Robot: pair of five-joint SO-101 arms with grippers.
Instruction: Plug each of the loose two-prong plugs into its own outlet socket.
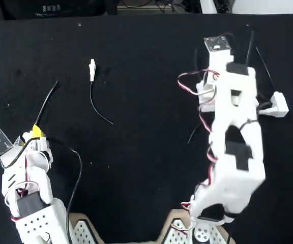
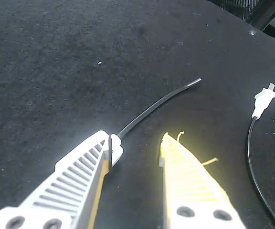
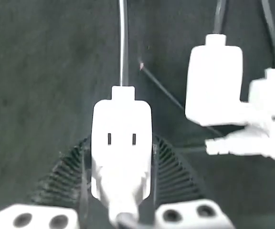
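Nearest the right wrist camera, the white outlet socket (image 3: 121, 117) is facing the lens with both slots showing. The right gripper (image 3: 121, 143) is clenching it by its flanks, and its cord is running away across the black table (image 1: 136, 168). One loose two-prong plug (image 1: 91, 68) is lying well apart, toward the far left, prongs pointing away from the arms. The left gripper (image 2: 137, 143) is hovering at the near left with jaws released and nothing between them. A black cord (image 2: 156, 102) is lying on the table beyond, its white end partly hidden behind one jaw's tip. A second socket (image 3: 214, 86) is resting just beside the held one; whether a plug is seated there cannot be told.

Judged step: letting go of the held socket, a plug already seated in its end.
1. Open the right grip and leave the seated plug undisturbed.
2. Grasp a loose plug by its body, behind the prongs.
3. Line the prongs up with the slots of its own socket, approach straight, and press only once both are entering.
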